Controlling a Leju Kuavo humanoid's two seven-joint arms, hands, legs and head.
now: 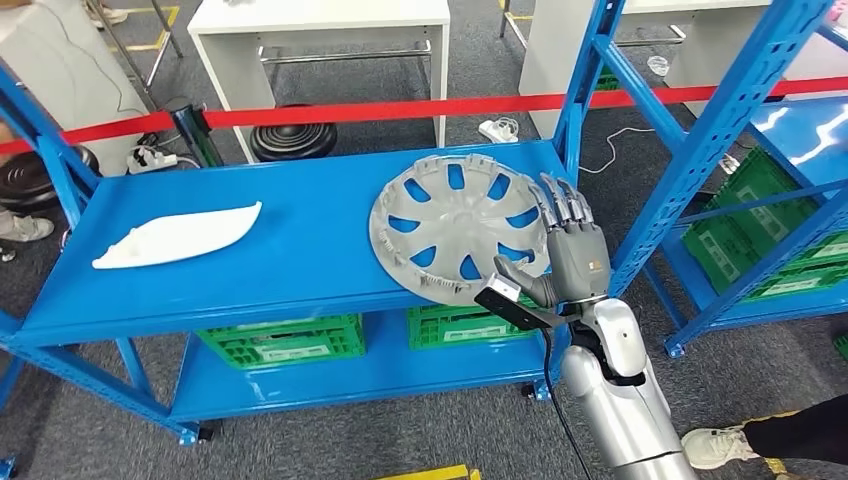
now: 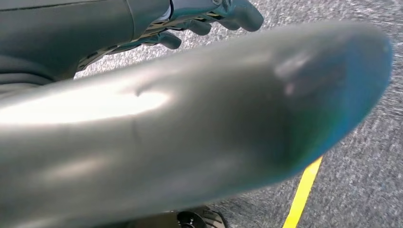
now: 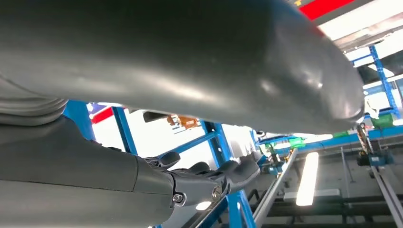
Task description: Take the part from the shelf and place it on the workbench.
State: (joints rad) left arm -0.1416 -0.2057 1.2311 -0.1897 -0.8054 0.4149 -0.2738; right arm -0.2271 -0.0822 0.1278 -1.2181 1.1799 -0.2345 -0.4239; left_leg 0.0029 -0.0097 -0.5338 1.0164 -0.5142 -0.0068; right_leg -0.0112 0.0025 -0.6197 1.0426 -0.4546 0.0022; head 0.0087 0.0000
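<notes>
The round grey plastic wheel cover, with its ring of cut-out slots showing blue through them, lay flat on the top level of the blue metal shelf, toward the shelf's right end, its near edge reaching out to the front lip. The robot's silver right arm came up from below, and the right hand stood at the cover's right rim, palm toward it, fingers straight and close together, pointing away from the robot and lying against the rim, the thumb reaching in over the near right edge. I could not tell whether it had a real hold on the cover or was only touching it. In the right wrist view the hand showed with its fingers nearly straight. The left hand appeared in its own wrist view above grey speckled carpet, its fingers curled in somewhat; whether it had anything in it I could not make out. Well apart to the left on the same shelf level lay a long white moulded plastic piece, tapering to a point at its right end. Green plastic crates sat on the lower shelf, and a red barrier tape ran across behind the shelf.
</notes>
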